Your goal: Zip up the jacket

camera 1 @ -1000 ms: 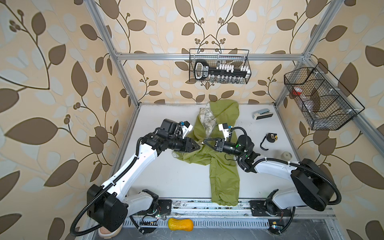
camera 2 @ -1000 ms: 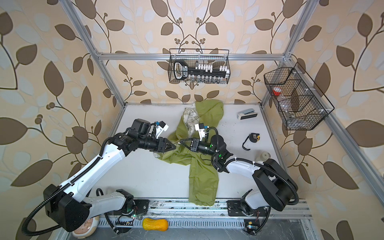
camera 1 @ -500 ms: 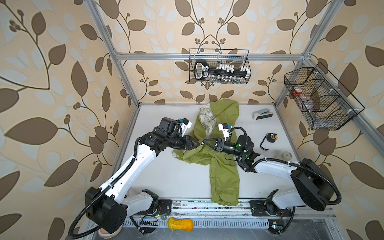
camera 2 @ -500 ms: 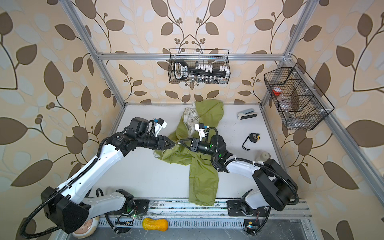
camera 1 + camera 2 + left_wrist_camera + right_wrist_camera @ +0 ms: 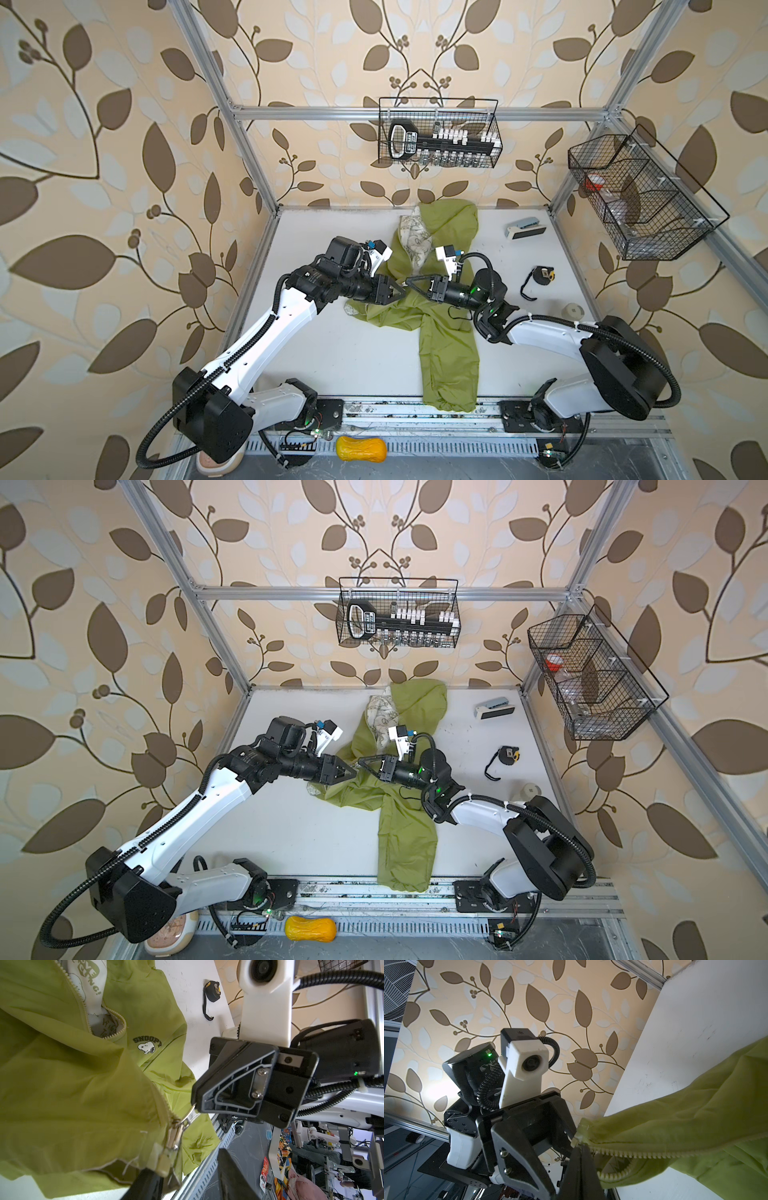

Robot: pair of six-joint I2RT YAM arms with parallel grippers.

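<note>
The olive-green jacket lies crumpled mid-table, its printed white lining showing near the hood. The zip is open above the slider. My two grippers meet tip to tip over the jacket's left side. My right gripper is shut on the metal pull tab of the slider, lifting the hem off the table. My left gripper is open. One of its fingers sits against the zip's bottom end, and the gap between its fingers is bare.
A black tape measure, a white-and-blue device and a small white roll lie right of the jacket. Wire baskets hang on the back wall and the right wall. An orange object lies below the front rail.
My left gripper has edged right, closer to the right gripper's tip, and its jaws have narrowed slightly. The right arm and the held pull tab have stayed put.
</note>
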